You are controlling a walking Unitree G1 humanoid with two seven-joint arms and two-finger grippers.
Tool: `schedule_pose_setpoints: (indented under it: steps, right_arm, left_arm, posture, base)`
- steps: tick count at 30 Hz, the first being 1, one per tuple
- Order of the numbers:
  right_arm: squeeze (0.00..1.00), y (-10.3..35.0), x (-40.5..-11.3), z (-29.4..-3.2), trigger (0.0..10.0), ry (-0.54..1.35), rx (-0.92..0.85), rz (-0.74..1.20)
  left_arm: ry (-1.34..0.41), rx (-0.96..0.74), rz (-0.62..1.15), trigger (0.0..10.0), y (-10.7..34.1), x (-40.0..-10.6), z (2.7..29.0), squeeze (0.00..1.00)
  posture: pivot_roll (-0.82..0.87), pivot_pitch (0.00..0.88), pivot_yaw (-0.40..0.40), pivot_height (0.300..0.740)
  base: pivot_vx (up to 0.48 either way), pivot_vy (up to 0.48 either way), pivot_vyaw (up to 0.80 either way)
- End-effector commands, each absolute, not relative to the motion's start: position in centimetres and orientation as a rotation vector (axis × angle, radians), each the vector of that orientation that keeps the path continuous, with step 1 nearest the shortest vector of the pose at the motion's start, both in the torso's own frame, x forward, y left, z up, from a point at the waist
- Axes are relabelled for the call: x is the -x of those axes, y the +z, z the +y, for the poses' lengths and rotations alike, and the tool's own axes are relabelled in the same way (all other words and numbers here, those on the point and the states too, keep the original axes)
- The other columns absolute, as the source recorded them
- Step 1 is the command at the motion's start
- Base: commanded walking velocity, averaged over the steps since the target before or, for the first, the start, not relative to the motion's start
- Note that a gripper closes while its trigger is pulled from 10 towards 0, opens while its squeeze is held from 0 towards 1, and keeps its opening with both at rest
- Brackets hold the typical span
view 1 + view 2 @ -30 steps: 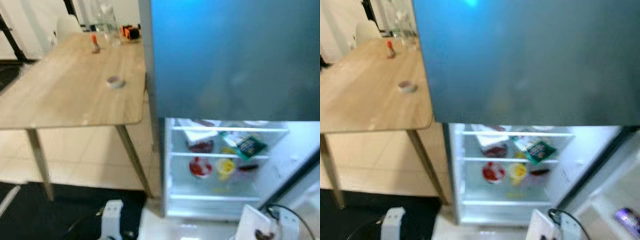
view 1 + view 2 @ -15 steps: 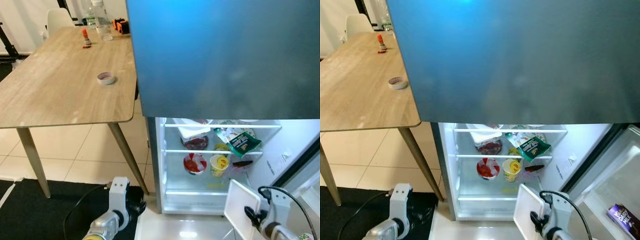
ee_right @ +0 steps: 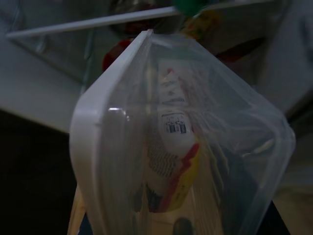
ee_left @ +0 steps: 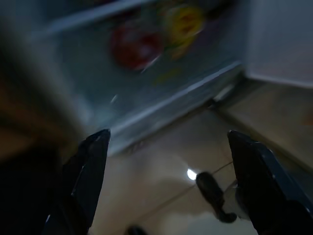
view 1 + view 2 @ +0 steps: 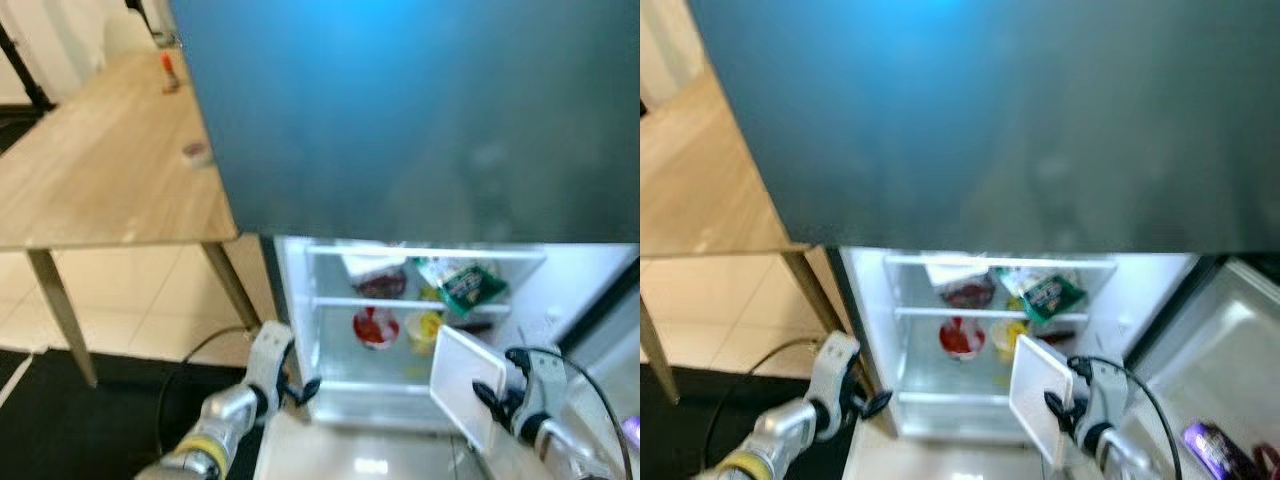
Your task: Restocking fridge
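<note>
The fridge (image 5: pixel 300 330) stands open with its lower compartment lit. On its shelves sit a red bowl (image 5: pixel 372 326), a yellow cup (image 5: pixel 424 327), a green packet (image 5: pixel 462 283) and a white container (image 5: pixel 372 268). My right gripper (image 5: pixel 490 405) is shut on a clear plastic box with a white lid and a packet inside, held tilted just in front of the lower shelf. The box (image 3: pixel 166 147) hides that gripper's fingers in the right wrist view. My left gripper (image 5: pixel 302 388) is open and holds nothing, low by the fridge's left wall. Its black fingers (image 4: pixel 88 176) frame the bottom shelf and floor.
A large blue-grey upper fridge door (image 5: pixel 420 110) overhangs the compartment. A wooden table (image 5: pixel 100 180) stands to the left, its leg (image 5: pixel 228 285) close to the fridge. The open fridge door's shelf on the right holds a purple packet (image 5: pixel 1205 442). A cable (image 5: pixel 195 355) trails from my left arm.
The camera has shifted towards the fridge and the picture is blurred. Both arms have risen; the right one carries the box up towards the lower shelf, the left gripper nears the fridge's left wall.
</note>
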State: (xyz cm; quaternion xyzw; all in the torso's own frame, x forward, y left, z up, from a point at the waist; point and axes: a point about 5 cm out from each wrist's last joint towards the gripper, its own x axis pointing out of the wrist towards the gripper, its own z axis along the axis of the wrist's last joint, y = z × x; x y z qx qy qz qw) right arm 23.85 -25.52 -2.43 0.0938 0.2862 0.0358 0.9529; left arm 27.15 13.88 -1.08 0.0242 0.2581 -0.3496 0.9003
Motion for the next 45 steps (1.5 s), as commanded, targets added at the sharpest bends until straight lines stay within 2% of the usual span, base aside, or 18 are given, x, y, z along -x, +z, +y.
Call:
schedule_pose_setpoints:
  steps: [1,2,5,6,14,22,35,45]
  right_arm:
    - [0.00,-1.9,-24.7,-25.0,10.0,0.099,-0.196,0.547]
    - [0.00,-1.5,-25.1,-24.9,10.0,0.107,-0.196,0.530]
    - [0.00,-1.3,-25.5,-24.8,10.0,0.113,-0.198,0.517]
    - [0.00,-0.4,-26.5,-24.6,10.0,0.098,-0.253,0.466]
    - [0.00,1.0,-28.3,-24.2,10.0,0.046,-0.410,0.372]
    - [0.00,1.7,-29.3,-24.5,10.0,-0.042,-0.477,0.350]
    - [0.00,2.3,-29.7,-24.6,10.0,-0.037,-0.593,0.320]
    - [0.00,2.6,-29.3,-26.7,10.0,-0.108,-0.620,0.318]
  left_arm:
    - [-0.770,-0.063,0.519,10.0,-0.9,-27.1,13.4,0.00]
    - [-0.832,-0.080,0.496,10.0,-0.5,-27.4,12.8,0.00]
    - [-0.874,-0.092,0.480,10.0,-0.1,-27.5,12.3,0.00]
    - [-0.971,-0.137,0.440,10.0,0.6,-27.8,11.3,0.00]
    - [-1.052,-0.203,0.397,10.0,1.2,-28.0,10.3,0.00]
    - [-1.089,-0.270,0.375,10.0,1.1,-27.6,10.1,0.00]
    - [-1.101,-0.288,0.300,10.0,2.0,-28.0,9.2,0.00]
    - [-1.016,-0.279,0.198,10.0,3.6,-29.5,8.8,0.00]
  posture:
    - [-0.06,0.000,0.005,0.740]
    - [-0.06,0.000,0.006,0.740]
    - [-0.06,0.000,0.006,0.740]
    - [-0.06,0.000,0.007,0.740]
    - [-0.06,0.000,0.009,0.740]
    - [-0.05,0.000,0.010,0.727]
    - [-0.04,0.000,0.014,0.702]
    - [-0.05,0.000,0.019,0.667]
  base:
    - [0.000,0.000,0.00]
    - [0.000,0.000,0.00]
    - [0.000,0.000,0.00]
    - [0.000,0.000,0.00]
    - [0.000,0.000,0.00]
    - [0.000,0.000,0.00]
    - [0.000,0.000,0.00]
    - [0.000,0.000,0.00]
